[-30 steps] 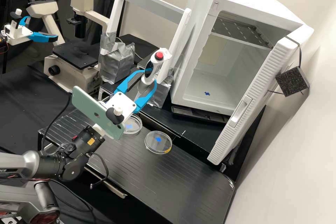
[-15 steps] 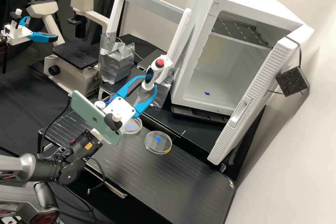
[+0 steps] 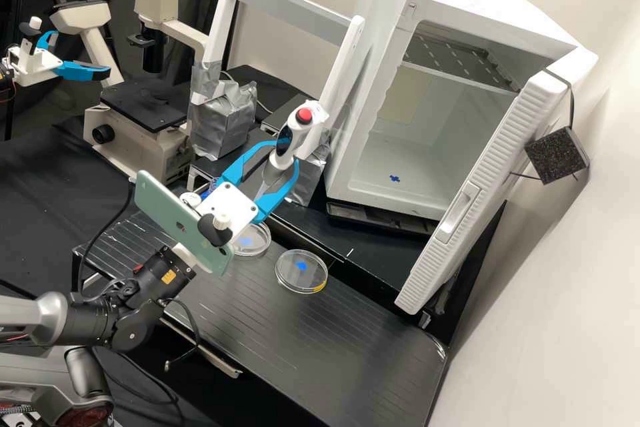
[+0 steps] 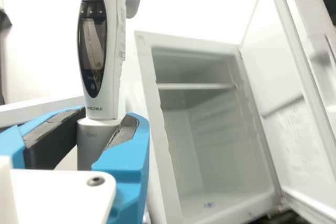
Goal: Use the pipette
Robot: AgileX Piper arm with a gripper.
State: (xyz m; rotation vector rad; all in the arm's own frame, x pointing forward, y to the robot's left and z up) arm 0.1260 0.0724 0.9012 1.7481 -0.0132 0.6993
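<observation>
Claw and glossy pipette shifted slightly; dark pads clasp smooth grey collar.

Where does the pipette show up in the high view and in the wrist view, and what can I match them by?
High view: pipette just above and left of the picture's middle, held in the claw.
Wrist view: pipette between the claw's blue fingers, its dark display showing.
Shared landmark: the white cabinet with its door standing open.

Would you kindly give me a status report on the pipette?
Gripper: jaws shut on pipette, held roughly upright. Petri dishes on bench nearby; possible snag if lowering.
</observation>
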